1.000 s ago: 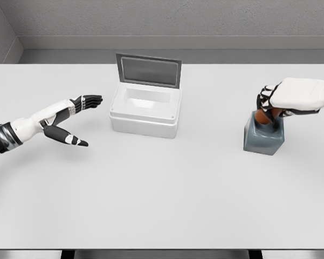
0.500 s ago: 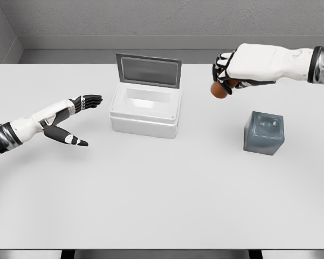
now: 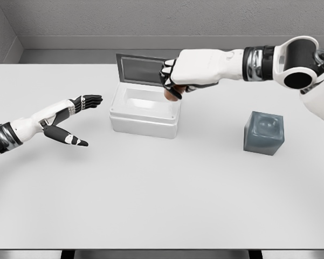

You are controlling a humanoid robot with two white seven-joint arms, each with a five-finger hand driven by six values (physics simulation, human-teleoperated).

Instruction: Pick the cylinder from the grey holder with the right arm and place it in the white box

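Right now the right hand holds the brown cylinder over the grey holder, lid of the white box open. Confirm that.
Not quite. The head view shows the right hand holding the brown cylinder over the white box, not the grey holder. The lid is open.

Simulated lab test bench, plain white table (image 3: 162, 205), bare grey walls (image 3: 151, 19), flat rendered surfaces

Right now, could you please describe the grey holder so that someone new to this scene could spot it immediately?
Start from the white table and find the white box with its raised lid near the middle. Look to its right, past the right hand: the grey holder stands alone there. It is the only dark grey block, with a shallow round recess in its top.
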